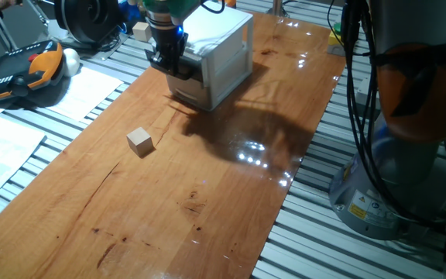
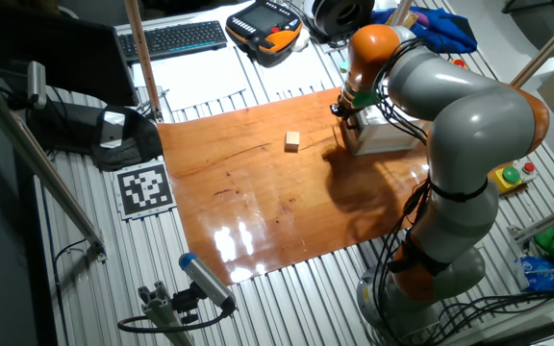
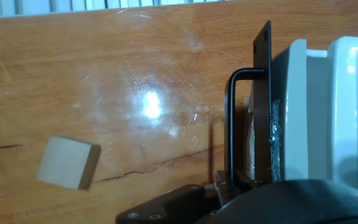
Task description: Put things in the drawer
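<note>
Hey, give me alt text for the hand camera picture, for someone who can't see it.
Looking down along the robot's hand, a dark handle bar on the front of a white cabinet fills the right side, with dark parts of the hand along the bottom edge. To the left, a small pale wooden cube lies on the glossy wooden tabletop, apart from the cabinet.

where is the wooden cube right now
The wooden cube sits alone on the bare wooden tabletop, apart from the white cabinet and the gripper at its front; in the hand view it lies lower left.
</note>
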